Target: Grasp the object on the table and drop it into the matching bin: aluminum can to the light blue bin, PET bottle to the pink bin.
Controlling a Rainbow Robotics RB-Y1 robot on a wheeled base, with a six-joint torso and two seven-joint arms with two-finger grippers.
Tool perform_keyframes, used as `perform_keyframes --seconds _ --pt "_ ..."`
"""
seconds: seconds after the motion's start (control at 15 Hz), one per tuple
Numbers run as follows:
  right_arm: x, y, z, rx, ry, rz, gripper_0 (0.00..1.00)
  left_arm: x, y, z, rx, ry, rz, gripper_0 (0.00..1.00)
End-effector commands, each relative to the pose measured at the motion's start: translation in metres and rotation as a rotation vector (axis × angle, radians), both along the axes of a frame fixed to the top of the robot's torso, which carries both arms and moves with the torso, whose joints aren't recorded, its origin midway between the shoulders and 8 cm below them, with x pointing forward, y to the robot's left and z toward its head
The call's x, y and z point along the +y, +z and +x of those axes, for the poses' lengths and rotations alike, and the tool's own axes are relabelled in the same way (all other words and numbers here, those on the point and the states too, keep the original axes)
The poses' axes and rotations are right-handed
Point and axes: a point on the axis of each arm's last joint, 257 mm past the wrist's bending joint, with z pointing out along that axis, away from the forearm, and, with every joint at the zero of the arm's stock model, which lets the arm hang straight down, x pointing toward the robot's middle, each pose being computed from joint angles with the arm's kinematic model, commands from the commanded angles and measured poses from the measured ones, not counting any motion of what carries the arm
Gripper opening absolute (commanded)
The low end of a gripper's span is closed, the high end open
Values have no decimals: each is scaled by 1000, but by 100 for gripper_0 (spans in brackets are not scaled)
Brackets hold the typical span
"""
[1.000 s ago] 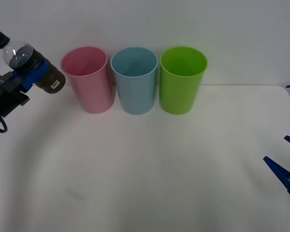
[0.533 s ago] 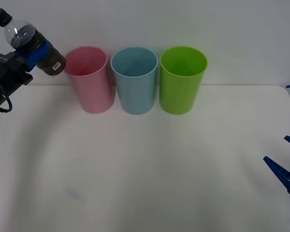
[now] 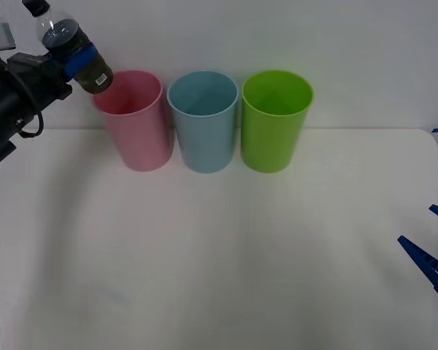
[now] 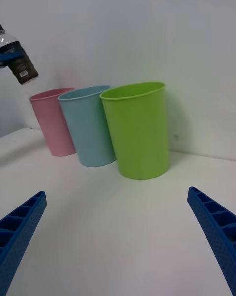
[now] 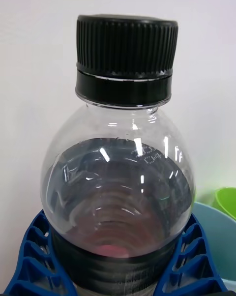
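Right gripper (image 3: 429, 251) idle low at my table (image 3: 226, 248) edge, fingers spread. Farther off, left gripper (image 3: 79, 62) raised, pinching the PET bottle (image 3: 69, 45) tilted, its base just over the pink bin (image 3: 133, 120) rim, light blue bin (image 3: 202, 120) beside.

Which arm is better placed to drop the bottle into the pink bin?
Left: its gripper already holds the bottle at the pink bin's rim; the right gripper is far off, open.

PET bottle (image 3: 71, 45): black cap, tilted | above pink bin (image 3: 135, 124) rim
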Motion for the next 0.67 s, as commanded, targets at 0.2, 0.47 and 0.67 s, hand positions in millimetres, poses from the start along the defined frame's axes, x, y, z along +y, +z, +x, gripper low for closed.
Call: perform_keyframes --seconds 0.2,0.47,0.67 --pt "0 0 0 0 0 0 100 -16 8 35 27 7 34 0" --pt "0 0 0 0 0 0 100 -28 11 51 34 20 58 0" --pt "0 0 0 0 0 0 100 -38 9 54 32 22 57 0"
